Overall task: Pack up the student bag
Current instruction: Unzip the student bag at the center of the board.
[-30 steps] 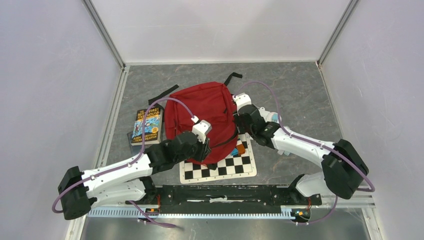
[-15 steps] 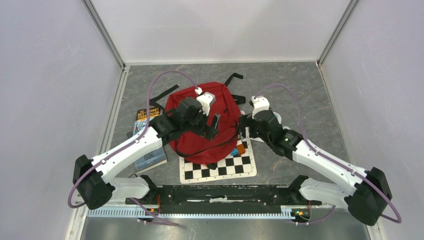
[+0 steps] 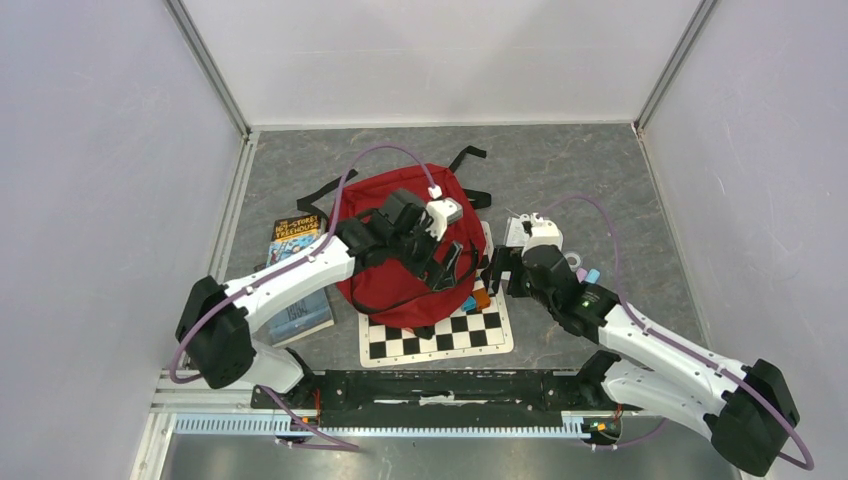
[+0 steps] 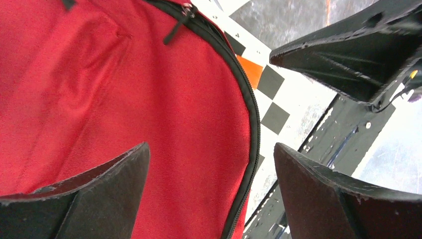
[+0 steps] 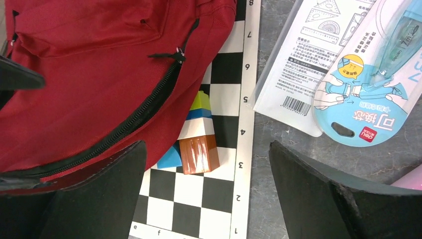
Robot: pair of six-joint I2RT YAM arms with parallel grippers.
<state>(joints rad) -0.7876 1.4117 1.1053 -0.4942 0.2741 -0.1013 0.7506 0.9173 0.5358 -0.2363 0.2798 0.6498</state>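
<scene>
Student bag [image 3: 385, 285] slumped on the table [image 3: 600, 180]

Its soft red fabric is half hidden by the left arm [image 3: 300, 280], near edge draped over a checkered mat [image 3: 440, 335]. Left pincer [image 4: 210, 149] is held spread above the black zipper [image 4: 251, 114]; right pincer [image 5: 206, 144], spread and empty, above part-buried blocks [image 5: 199, 153].

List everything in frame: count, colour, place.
student bag: 1, red with black zip, centre, near edge lying over the mat
checkerboard mat: 1, black and white, on the near side of the bag
blocks: at least 3, orange-brown, blue, green, on the mat against the bag
books: 2, one colourful, one grey-blue partly under the left arm, left of the bag
geometry set pack: 1, white, right of the mat
correction tape pack: 1, light blue, overlapping the geometry set pack
left hand: 1, black fingers, open, over the bag
right hand: 1, black fingers, open, over the mat and blocks
</scene>
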